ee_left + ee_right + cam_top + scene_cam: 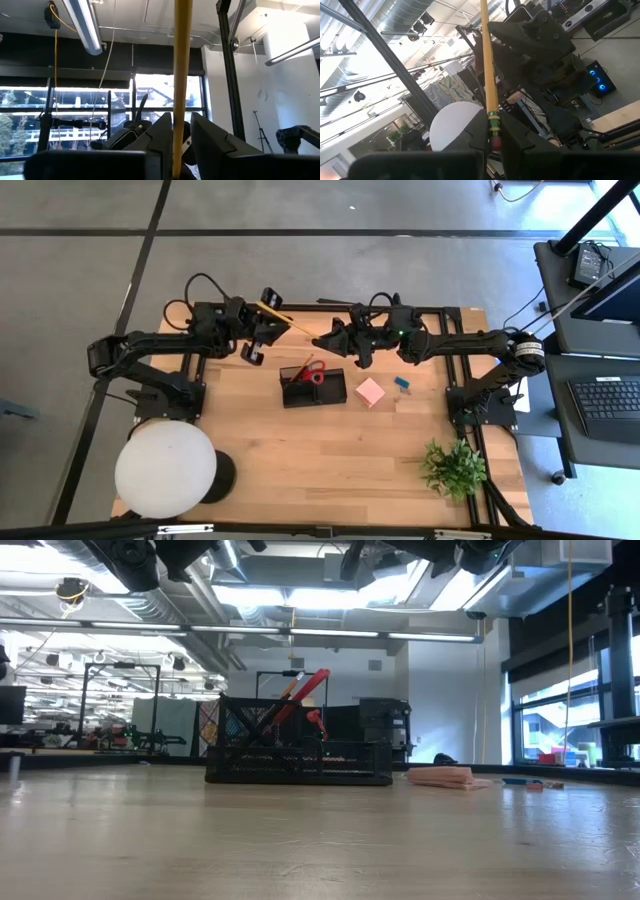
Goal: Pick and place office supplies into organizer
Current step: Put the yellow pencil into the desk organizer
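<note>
A yellow pencil hangs high above the table's far side, spanning between my two raised grippers. My right gripper is shut on its eraser end. My left gripper stands open around the other end, with the pencil shaft running between its fingers. Below, the black organizer sits on the table and holds red-handled scissors leaning upright in a compartment. A pink note block and a tiny blue piece lie on the table to its right. My right gripper pinches the pencil between its two fingers at the green band beside the red eraser. The pencil runs out lengthwise from the fingers toward the left gripper, clear of the table. My left gripper has the shaft between its fingers. A gap shows on the side of one finger. Whether the other finger touches the shaft, I cannot tell.
A large white round lamp stands at the near left corner and a green plant at the near right. In the low view the organizer and the pink block rest on the wooden tabletop.
</note>
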